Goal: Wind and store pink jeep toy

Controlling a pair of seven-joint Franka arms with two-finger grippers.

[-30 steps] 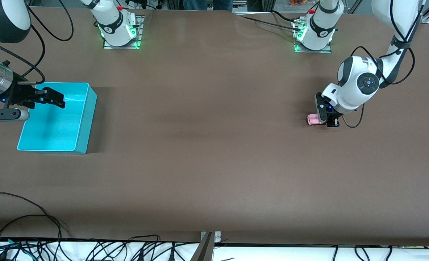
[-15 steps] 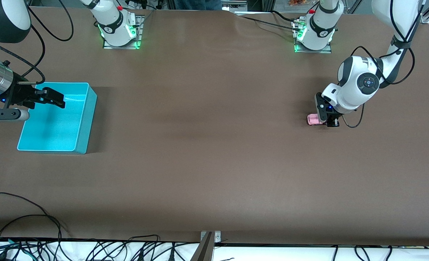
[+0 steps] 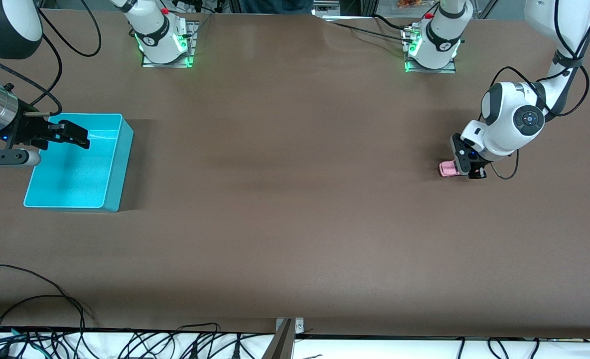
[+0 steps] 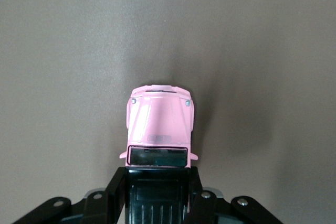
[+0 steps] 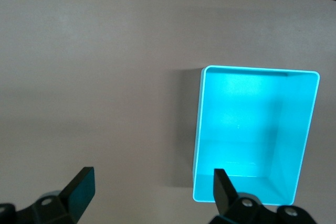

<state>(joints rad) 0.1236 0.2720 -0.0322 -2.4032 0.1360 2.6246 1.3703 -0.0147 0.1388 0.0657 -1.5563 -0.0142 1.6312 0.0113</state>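
The pink jeep toy [image 3: 445, 169] sits on the brown table near the left arm's end. Its pale pink hood [image 4: 160, 121] points toward the middle of the table. My left gripper [image 3: 463, 171] is shut on the jeep's black-roofed rear, with a finger pressed against each side [image 4: 157, 177]. The turquoise bin [image 3: 121, 149] stands at the right arm's end, with nothing in it. My right gripper [image 3: 78, 138] hangs open over the bin. In the right wrist view one of its fingers [image 5: 221, 182] overlaps the bin's wall [image 5: 198, 129]. Nothing is between the fingers of this gripper [image 5: 152, 182].
The two arm bases [image 3: 164, 40] [image 3: 432, 42] stand along the table's edge farthest from the front camera. Loose black cables [image 3: 36, 299] lie at the edge nearest the front camera. Bare brown tabletop [image 3: 285, 164] stretches between the bin and the jeep.
My left gripper has slid toward the left arm's end of the table, dragging the pink jeep backward with it. The right arm has not moved.
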